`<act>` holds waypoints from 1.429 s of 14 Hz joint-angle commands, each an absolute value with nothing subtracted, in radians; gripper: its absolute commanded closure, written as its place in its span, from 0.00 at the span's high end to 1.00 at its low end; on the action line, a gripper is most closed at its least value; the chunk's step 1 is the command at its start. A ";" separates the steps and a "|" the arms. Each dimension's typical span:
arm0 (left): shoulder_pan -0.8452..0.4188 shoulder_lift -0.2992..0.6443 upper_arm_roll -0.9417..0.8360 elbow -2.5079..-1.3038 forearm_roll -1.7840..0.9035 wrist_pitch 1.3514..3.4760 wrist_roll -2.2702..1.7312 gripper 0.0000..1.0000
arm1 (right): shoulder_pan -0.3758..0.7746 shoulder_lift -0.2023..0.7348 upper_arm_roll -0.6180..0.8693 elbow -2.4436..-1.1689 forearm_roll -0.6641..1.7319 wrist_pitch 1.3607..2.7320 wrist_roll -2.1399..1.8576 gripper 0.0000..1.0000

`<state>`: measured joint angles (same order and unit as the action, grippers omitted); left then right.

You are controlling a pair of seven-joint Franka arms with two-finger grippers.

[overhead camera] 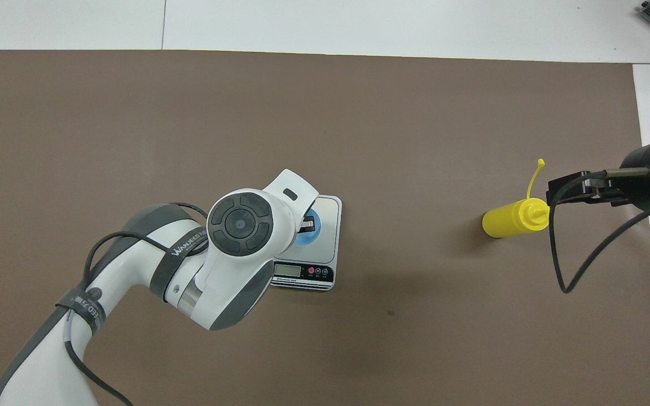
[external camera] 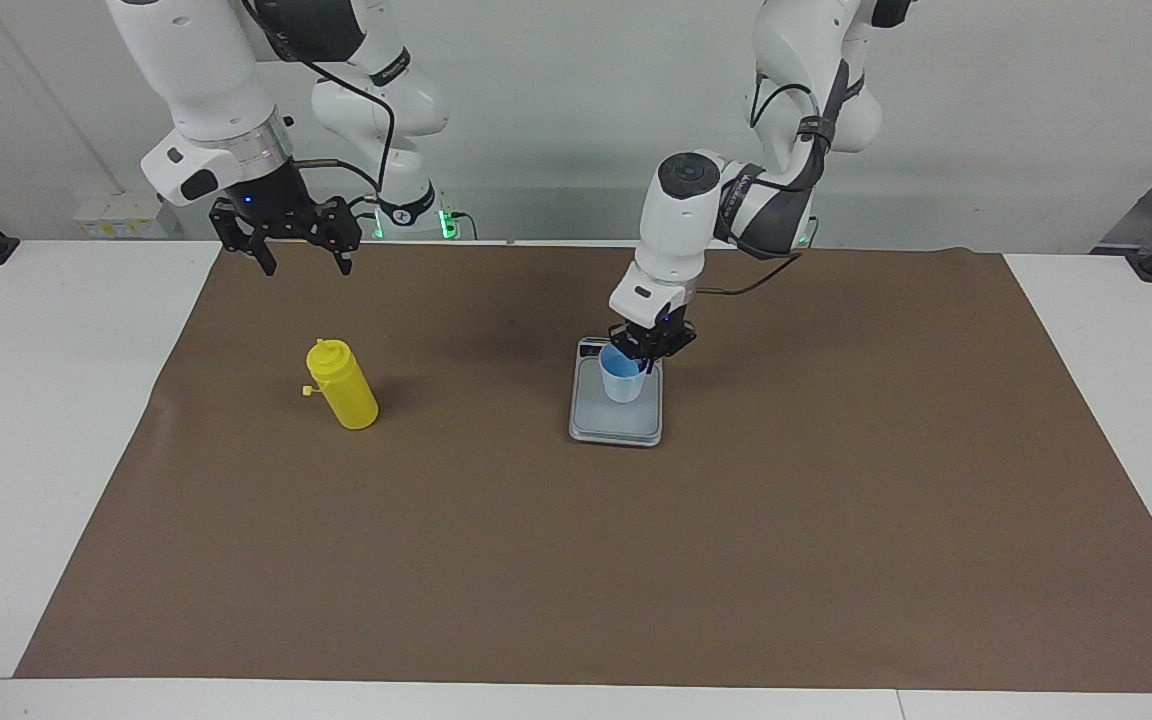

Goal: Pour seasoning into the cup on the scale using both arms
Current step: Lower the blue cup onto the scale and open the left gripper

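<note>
— So, what is nearest the robots?
— Right gripper [external camera: 301, 262], jaws wide, above brown mat [external camera: 576, 560].
— Then?
— Yellow ribbed-nozzle seasoning bottle [external camera: 341, 385] standing toward the right arm's end. Left gripper [external camera: 648, 350] pinches the light-blue cup [external camera: 622, 379] on the silver scale [external camera: 616, 425]. White table [external camera: 26, 450], pale wall.

One camera sits high across the surface [external camera: 86, 420] and faces the two robots, so their bases stand at the top of its picture and the whole brown mat [external camera: 576, 560] is seen from some distance. The other camera hangs high above the robots' own end and looks forward and steeply down, from closer, so the left arm enters from the bottom left and the right arm from the right edge. The two views are turned half a circle to each other. Both share the mat, the scale [external camera: 616, 415] [overhead camera: 325, 237] and the yellow bottle [external camera: 341, 385] [overhead camera: 508, 221].
</note>
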<state>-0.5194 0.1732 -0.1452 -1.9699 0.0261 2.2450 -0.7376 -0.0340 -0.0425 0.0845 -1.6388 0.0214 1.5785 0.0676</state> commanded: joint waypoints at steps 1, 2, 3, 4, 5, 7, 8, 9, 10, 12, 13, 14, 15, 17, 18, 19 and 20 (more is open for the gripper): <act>-0.538 0.175 -0.130 -1.983 0.049 2.281 -0.762 0.19 | -0.046 -0.064 0.089 -1.663 0.031 1.583 0.041 1.00; -0.538 0.175 -0.129 -1.982 0.049 2.284 -0.762 0.24 | -0.046 -0.064 0.089 -1.663 0.031 1.583 0.041 1.00; -0.537 0.176 -0.129 -1.983 0.049 2.286 -0.762 0.52 | -0.046 -0.064 0.089 -1.663 0.031 1.583 0.041 1.00; -0.535 0.176 -0.129 -1.982 0.051 2.286 -0.759 0.94 | -0.048 -0.064 0.089 -1.663 0.031 1.583 0.041 1.00; -0.532 0.175 -0.127 -1.973 0.051 2.277 -0.759 1.00 | -0.048 -0.064 0.089 -1.663 0.031 1.583 0.041 1.00; -0.523 0.166 -0.121 -1.960 0.063 2.257 -0.755 1.00 | -0.046 -0.064 0.089 -1.663 0.031 1.583 0.041 1.00; -0.505 0.154 -0.118 -1.957 0.066 2.231 -0.752 1.00 | -0.048 -0.064 0.089 -1.663 0.031 1.583 0.041 1.00; -0.477 0.137 -0.118 -1.941 0.075 2.200 -0.736 1.00 | -0.048 -0.064 0.089 -1.663 0.031 1.582 0.041 1.00; -0.453 0.127 -0.118 -1.924 0.077 2.157 -0.701 1.00 | -0.046 -0.064 0.089 -1.663 0.031 1.583 0.041 1.00; -0.404 0.103 -0.120 -1.893 0.077 2.079 -0.614 1.00 | -0.048 -0.064 0.089 -1.663 0.031 1.583 0.041 1.00; -0.381 0.083 -0.120 -1.893 0.077 2.059 -0.574 1.00 | -0.046 -0.064 0.089 -1.663 0.031 1.583 0.041 1.00; -0.349 0.062 -0.120 -1.894 0.075 2.039 -0.528 1.00 | -0.046 -0.064 0.089 -1.663 0.031 1.582 0.041 1.00; -0.312 0.039 -0.121 -1.894 0.071 2.007 -0.472 1.00 | -0.046 -0.064 0.089 -1.663 0.031 1.583 0.041 1.00; -0.247 -0.006 -0.121 -1.899 0.063 1.953 -0.364 1.00 | -0.048 -0.064 0.089 -1.663 0.031 1.583 0.041 1.00; -0.227 -0.021 -0.120 -1.898 0.063 1.927 -0.329 1.00 | -0.046 -0.064 0.089 -1.663 0.031 1.583 0.041 1.00; -0.201 -0.034 -0.118 -1.894 0.061 1.904 -0.278 1.00 | -0.046 -0.064 0.089 -1.663 0.031 1.583 0.041 1.00; -0.168 -0.050 -0.117 -1.893 0.040 1.884 -0.221 1.00 | -0.046 -0.064 0.089 -1.663 0.031 1.583 0.041 1.00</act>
<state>-0.2168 -0.0100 -0.1086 -1.8838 0.0563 1.9292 -0.3070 -0.0340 -0.0425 0.0845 -1.6388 0.0214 1.5785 0.0676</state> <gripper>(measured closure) 0.000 0.000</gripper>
